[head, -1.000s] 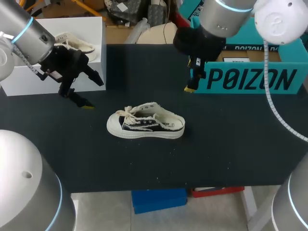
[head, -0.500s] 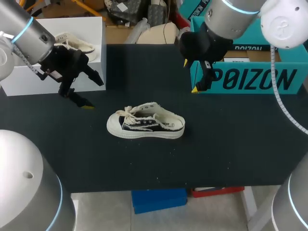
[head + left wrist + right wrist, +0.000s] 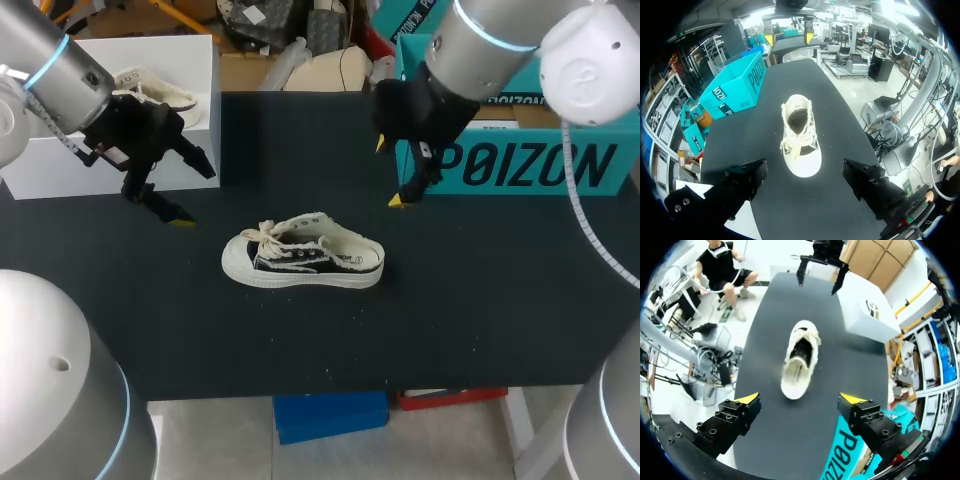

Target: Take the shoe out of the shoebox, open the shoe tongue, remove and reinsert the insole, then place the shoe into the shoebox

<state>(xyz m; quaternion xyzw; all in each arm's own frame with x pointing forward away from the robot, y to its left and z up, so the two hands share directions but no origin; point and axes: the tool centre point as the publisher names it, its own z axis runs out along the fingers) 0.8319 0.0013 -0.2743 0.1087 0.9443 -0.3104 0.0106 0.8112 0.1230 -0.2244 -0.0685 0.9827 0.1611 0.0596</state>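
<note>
Shoe [image 3: 302, 264] lies on its sole mid-worktop [image 3: 450, 300], toe toward the left arm's side, laced, heel end low and open. Nothing touches it. Beyond it, left claw [image 3: 190, 195] hangs over the worktop just in front of the white box [image 3: 60, 160], fingers spread, empty. Right claw [image 3: 390, 172] hangs beside the teal box [image 3: 520, 165], fingers likewise apart, empty. Shoe lies apart from both claws. Farthest back, a second shoe [image 3: 150, 90] sits inside the white box.
</note>
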